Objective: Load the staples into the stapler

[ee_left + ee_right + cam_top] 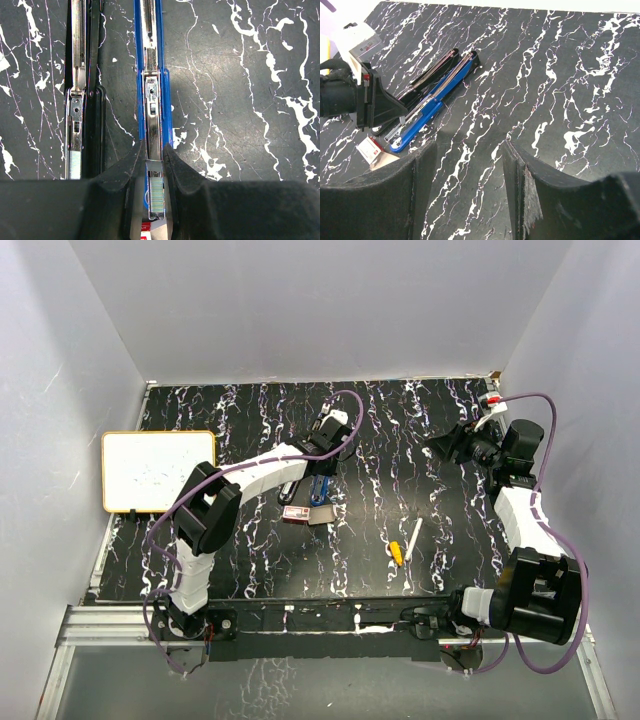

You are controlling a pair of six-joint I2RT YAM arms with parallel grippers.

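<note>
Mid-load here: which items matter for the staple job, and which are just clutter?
Job: blue stapler; staple strip in left tool; staple box.
Clutter: black stapler; white pen; whiteboard.

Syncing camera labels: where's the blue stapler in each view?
Top external: blue stapler sits mid-frame, slightly left of centre.
Left wrist: it runs vertically down the middle, opened, and passes between the fingers of the left end effector, which pinches a staple strip.
Right wrist: left of centre, lying diagonally.
Shared landmark: the black stapler lying alongside it.
</note>
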